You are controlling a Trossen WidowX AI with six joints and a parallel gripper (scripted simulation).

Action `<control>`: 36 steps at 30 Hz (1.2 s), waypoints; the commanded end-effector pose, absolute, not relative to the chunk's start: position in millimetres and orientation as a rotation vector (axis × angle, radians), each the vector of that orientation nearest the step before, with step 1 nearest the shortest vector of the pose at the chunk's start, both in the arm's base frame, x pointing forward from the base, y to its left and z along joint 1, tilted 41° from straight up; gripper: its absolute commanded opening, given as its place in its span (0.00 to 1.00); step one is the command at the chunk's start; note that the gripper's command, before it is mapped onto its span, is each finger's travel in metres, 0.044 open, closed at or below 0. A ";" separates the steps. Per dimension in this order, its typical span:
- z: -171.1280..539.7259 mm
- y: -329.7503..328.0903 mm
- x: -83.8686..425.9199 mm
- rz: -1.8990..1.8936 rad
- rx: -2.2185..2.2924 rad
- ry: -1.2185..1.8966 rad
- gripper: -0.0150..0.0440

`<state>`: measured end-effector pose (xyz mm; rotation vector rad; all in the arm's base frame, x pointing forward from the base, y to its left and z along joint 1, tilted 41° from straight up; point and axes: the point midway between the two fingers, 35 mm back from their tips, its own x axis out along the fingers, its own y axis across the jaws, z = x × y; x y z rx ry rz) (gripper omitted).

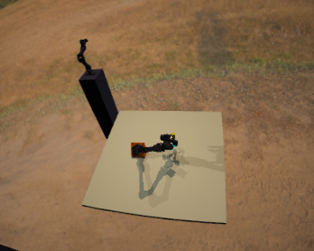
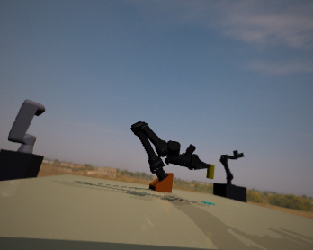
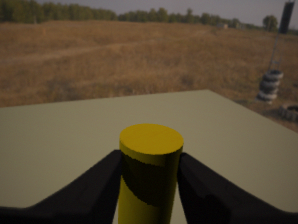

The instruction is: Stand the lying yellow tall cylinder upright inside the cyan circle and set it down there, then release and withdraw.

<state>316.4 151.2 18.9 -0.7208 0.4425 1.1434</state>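
1. The end effector (image 1: 173,136) (image 2: 210,169) (image 3: 149,159) is holding the yellow cylinder (image 1: 173,134) (image 2: 210,172) (image 3: 149,175), with one finger on each side.
2. In the exterior view, the yellow cylinder is right of the middle, up in the air over the worktop (image 1: 193,199) (image 2: 80,211) (image 3: 65,130). It stands almost straight up.
3. In the wrist view, it is low in the middle, and its round top is showing.
4. In the top view, it is a tiny yellow spot just right of the middle.
5. The blue-green circle (image 1: 174,145) (image 2: 209,203) is flat on the worktop. It is just below the yellow spot in the top view, and partly hidden by the black arm (image 1: 154,148) (image 2: 145,139).
6. The arm stands on an orange base (image 1: 143,155) (image 2: 168,185), near the middle of the exterior view.
7. A gray arm (image 2: 22,122) is at the left of that view.
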 end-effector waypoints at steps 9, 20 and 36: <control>10.3 144.3 317.6 1.151 -0.726 0.438 0.43; -27.7 111.3 322.4 1.152 -0.729 0.442 0.43; -61.9 78.7 322.1 1.144 -0.726 0.451 0.43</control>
